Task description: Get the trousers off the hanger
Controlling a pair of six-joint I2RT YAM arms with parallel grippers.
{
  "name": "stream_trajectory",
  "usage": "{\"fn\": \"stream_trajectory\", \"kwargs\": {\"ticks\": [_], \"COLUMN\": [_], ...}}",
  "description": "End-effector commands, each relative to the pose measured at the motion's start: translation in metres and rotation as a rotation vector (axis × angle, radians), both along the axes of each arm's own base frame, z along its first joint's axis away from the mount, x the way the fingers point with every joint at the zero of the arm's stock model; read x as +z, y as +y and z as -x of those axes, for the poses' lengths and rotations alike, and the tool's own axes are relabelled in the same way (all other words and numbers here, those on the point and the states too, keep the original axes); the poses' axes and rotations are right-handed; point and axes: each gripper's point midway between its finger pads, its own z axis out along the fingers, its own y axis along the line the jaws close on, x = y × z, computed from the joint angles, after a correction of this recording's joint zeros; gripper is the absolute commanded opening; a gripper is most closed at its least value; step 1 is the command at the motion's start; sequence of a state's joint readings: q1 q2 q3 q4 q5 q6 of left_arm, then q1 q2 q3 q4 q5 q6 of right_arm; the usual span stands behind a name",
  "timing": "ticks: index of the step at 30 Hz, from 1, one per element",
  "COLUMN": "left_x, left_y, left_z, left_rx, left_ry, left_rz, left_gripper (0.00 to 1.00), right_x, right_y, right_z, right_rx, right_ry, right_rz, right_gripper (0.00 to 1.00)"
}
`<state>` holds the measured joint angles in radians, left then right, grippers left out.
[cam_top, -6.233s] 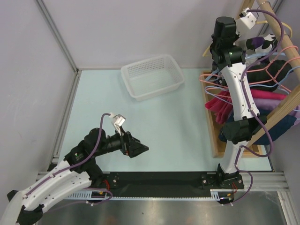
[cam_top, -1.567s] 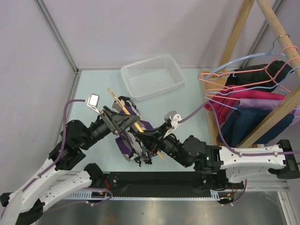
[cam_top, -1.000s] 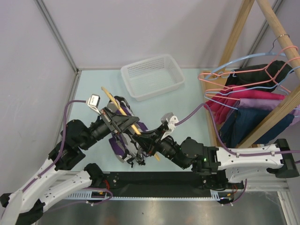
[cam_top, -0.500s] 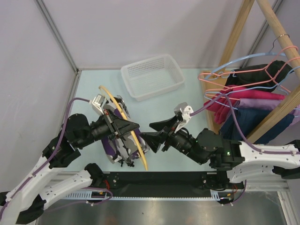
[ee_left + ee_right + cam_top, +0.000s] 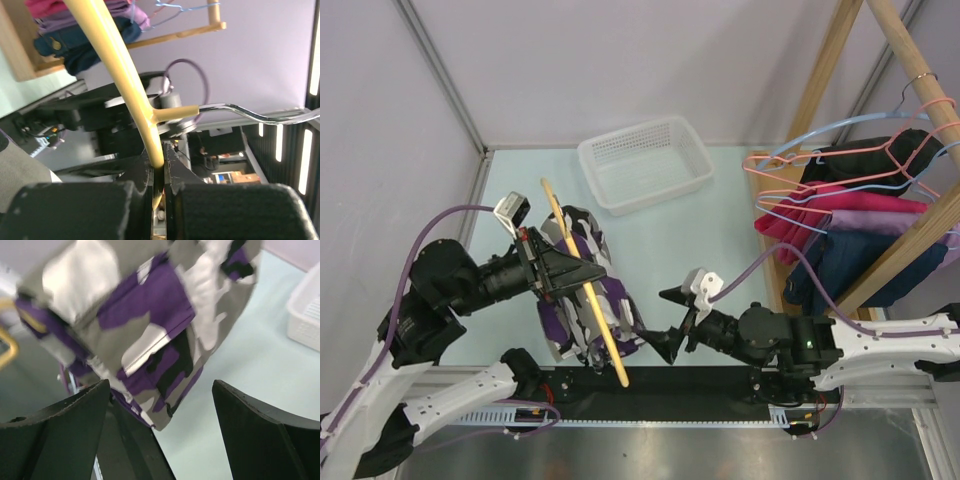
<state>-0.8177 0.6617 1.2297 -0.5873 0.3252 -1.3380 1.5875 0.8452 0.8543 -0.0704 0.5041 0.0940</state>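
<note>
- Trousers (image 5: 582, 318) are draped over the hanger (image 5: 610, 350), bunched along its middle and lower part. They sit directly under and beside the left jaws, and the loose end hangs toward the right jaws.
- Left jaws, on the left arm (image 5: 470, 285), are closed on the hanger. The left wrist view shows the yellow bar (image 5: 125, 75) pinched between both pads just below the junction with the metal hook (image 5: 250, 112).
- Right jaws, on the right arm (image 5: 790, 345), are spread wide and hold nothing. In the right wrist view both fingers (image 5: 60, 425) frame the cloth (image 5: 150, 325), which lies straight ahead of the gap. No contact is visible.
- Long axis: the hanger runs diagonally across the left jaws, far end up and away, near end pointing down toward the arm bases. The right jaws face it roughly side-on.
- Governing relation: the hanging end of the cloth is the part closest to the right jaws, dead ahead and near. Judgement: the right arm is the free and nearer one, and a short advance should bring cloth between its fingers.
- Whether the hem touches the counter (image 5: 720, 230) cannot be determined.
- Risk, as a judgement: closing too deep could catch the yellow bar along with the cloth.
</note>
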Motion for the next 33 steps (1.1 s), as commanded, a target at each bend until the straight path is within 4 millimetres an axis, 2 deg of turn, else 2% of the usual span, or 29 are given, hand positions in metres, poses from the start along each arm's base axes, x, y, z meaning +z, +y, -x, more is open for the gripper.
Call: {"fn": "stream_trajectory", "kwargs": {"ticks": [1,2,3,4,6,7,8,15,19,20,26,29,33], "left_x": [0.093,0.094,0.094,0.095,0.098,0.099,0.099,0.105,0.108,0.108,0.108,0.109,0.107], "left_y": [0.019,0.019,0.019,0.021,0.024,0.026,0.027,0.030,0.030,0.030,0.031,0.030,0.025], "left_z": [0.032,0.032,0.030,0.030,0.029,0.029,0.028,0.030,0.034,0.034,0.036,0.036,0.036], "left_rx": [-0.075,-0.074,-0.063,-0.056,-0.038,-0.031,-0.023,-0.024,-0.040,-0.041,-0.051,-0.056,-0.075], "left_ry": [-0.145,-0.138,-0.121,-0.114,-0.099,-0.097,-0.093,-0.086,-0.093,-0.093,-0.098,-0.104,-0.098], "left_rz": [0.256,0.256,0.257,0.257,0.269,0.272,0.272,0.294,0.305,0.305,0.307,0.312,0.313], "left_gripper": [0.00,0.00,0.00,0.00,0.00,0.00,0.01,0.01,0.00,0.00,0.00,0.00,0.00], "right_x": [0.023,0.029,0.026,0.023,0.028,0.026,0.034,0.051,0.055,0.056,0.057,0.060,0.064], "right_y": [0.009,0.011,0.012,0.014,0.016,0.020,0.022,0.046,0.055,0.054,0.058,0.061,0.064], "right_z": [0.029,0.034,0.033,0.041,0.039,0.044,0.046,0.038,0.037,0.032,0.025,0.027,0.024], "right_rx": [0.140,0.155,0.137,0.148,0.108,0.114,0.112,0.017,0.024,0.013,0.042,0.054,0.043], "right_ry": [-0.102,-0.115,-0.145,-0.157,-0.195,-0.204,-0.210,-0.226,-0.210,-0.205,-0.171,-0.176,-0.176], "right_rz": [-0.110,-0.138,-0.124,-0.123,-0.130,-0.128,-0.160,-0.183,-0.222,-0.225,-0.248,-0.254,-0.259], "right_gripper": [0.93,0.96,1.00,1.00,1.00,1.00,1.00,0.99,0.90,0.85,0.71,0.72,0.81]}}
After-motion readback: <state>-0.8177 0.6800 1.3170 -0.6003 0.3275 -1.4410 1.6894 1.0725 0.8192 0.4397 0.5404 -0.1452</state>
